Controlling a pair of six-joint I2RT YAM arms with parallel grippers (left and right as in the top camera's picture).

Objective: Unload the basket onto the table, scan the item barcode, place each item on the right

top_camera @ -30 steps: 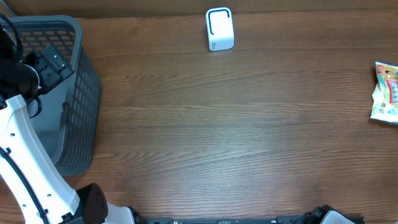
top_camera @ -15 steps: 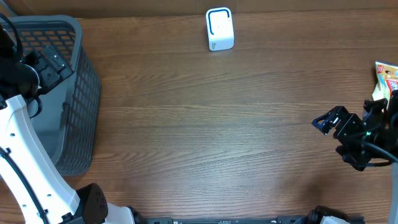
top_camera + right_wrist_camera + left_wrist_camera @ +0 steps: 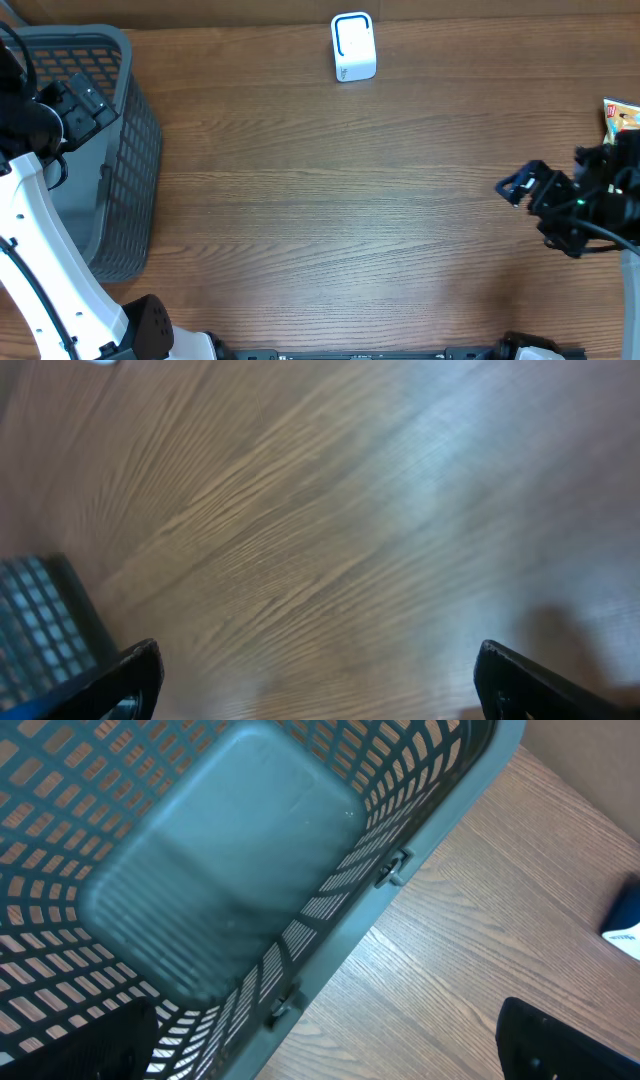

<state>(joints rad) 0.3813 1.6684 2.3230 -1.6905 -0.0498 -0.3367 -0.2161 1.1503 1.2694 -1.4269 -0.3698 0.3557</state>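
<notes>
The item, a yellow and red snack packet (image 3: 620, 112), lies at the table's right edge, largely covered by my right arm. No barcode shows on it. The white scanner with a blue ring (image 3: 353, 46) stands at the far middle of the table; its corner shows in the left wrist view as the scanner (image 3: 626, 920). My right gripper (image 3: 528, 204) hovers left of the packet, open and holding nothing, over bare wood in its wrist view (image 3: 320, 685). My left gripper (image 3: 88, 103) hangs open over the basket, nothing between its fingers (image 3: 330, 1055).
A grey mesh basket (image 3: 132, 150) stands at the left edge of the table; the left wrist view looks down into the basket (image 3: 230, 870), which holds nothing. The basket's corner (image 3: 40, 620) shows in the right wrist view.
My right arm has come in from the right edge, moved a little left and farther back, and now covers most of the packet. The left arm has not moved.
</notes>
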